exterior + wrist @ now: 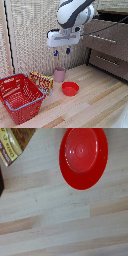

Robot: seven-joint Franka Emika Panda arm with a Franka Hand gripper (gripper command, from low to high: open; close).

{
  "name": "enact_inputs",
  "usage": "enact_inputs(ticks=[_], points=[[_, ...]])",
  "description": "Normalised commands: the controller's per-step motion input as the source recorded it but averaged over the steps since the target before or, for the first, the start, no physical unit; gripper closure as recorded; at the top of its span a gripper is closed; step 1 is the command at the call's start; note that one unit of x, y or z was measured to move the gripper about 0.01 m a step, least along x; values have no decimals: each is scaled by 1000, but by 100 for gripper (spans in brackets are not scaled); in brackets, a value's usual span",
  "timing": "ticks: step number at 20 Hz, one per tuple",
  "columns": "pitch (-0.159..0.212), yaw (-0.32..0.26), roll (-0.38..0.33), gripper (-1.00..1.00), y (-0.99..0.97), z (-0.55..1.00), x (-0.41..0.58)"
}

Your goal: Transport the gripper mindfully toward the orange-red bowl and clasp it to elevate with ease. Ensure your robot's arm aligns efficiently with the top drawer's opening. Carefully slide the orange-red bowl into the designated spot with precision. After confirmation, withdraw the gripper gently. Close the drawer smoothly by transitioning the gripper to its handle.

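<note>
Descent was the step in hand: the hand (62, 51), fingers parted and empty, needed centring over the orange-red bowl (70, 88) rim mid-counter before closing.

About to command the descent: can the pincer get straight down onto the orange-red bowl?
Probably yes. The pincer hangs open above the orange-red bowl, nothing between them; the pink cup stands close beside.

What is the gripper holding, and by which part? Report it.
Nothing is held. The gripper hangs open above the floor, clear of the orange-red bowl, which sits untouched on the wood.
</note>
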Motion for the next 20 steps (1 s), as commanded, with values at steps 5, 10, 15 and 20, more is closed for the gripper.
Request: enact_inputs(ticks=[5,10,15,20], points=[[0,-124,40,-100,-599,-225,-363],[0,-146,35,-100,-592,-313,-413],[0,-121,3,-100,-317,-429,-287],[32,-79,-30,-100,-115,-493,-153]])
